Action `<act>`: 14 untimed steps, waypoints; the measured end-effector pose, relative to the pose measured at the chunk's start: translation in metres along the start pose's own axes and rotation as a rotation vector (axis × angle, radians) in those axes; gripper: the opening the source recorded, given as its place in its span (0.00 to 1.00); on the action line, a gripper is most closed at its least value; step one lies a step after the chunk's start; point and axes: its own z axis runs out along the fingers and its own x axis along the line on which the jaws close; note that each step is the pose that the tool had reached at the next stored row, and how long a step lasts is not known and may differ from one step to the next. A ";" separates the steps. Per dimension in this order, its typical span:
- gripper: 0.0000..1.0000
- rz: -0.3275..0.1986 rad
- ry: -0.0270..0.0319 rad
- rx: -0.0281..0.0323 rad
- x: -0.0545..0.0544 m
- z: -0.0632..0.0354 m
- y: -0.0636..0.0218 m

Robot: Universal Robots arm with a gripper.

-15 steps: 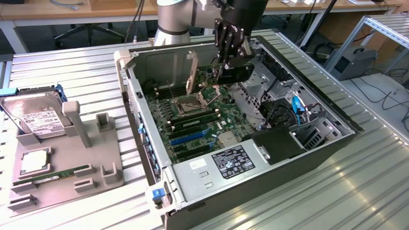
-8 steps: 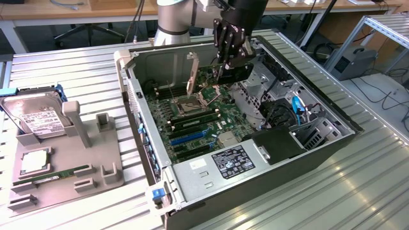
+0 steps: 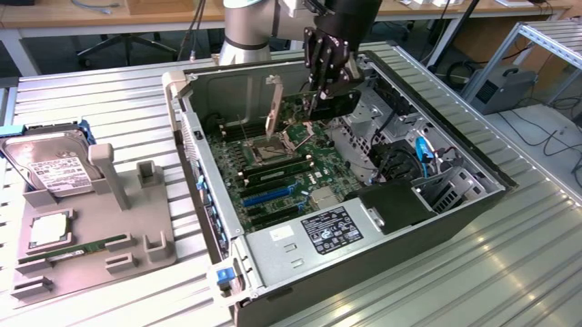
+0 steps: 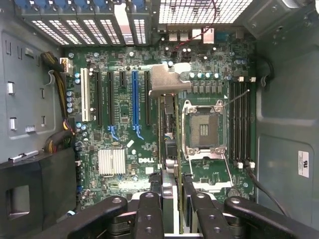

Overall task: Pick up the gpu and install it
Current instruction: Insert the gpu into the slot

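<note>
The gpu [image 3: 333,105], a thin dark card, hangs over the open computer case [image 3: 473,170] with my gripper [image 3: 328,83] shut on its upper edge. Its silver bracket [image 3: 271,102] points down at the end towards the exterior view's left. In the wrist view the gpu [image 4: 171,149] appears edge-on between my black fingers [image 4: 149,214], with its bracket [image 4: 167,79] at the far end. It hovers above the motherboard [image 4: 124,149], between the blue slot [image 4: 134,99] and the CPU socket [image 4: 203,129], touching neither.
A grey fixture [image 3: 136,238] at the exterior view's left holds a hard drive [image 3: 50,167], a CPU [image 3: 50,230] and a green RAM stick [image 3: 86,246]. Case walls, drive bays [image 3: 400,163] and cables surround the motherboard [image 3: 282,174]. RAM slots [image 4: 241,124] lie beside the socket.
</note>
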 end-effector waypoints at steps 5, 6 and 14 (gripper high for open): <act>0.27 0.000 -0.0002 0.0001 0.005 0.0000 0.0018; 0.27 0.000 -0.0002 0.0001 0.006 0.0002 0.0022; 0.27 0.000 -0.0002 0.0001 0.015 0.0019 0.0060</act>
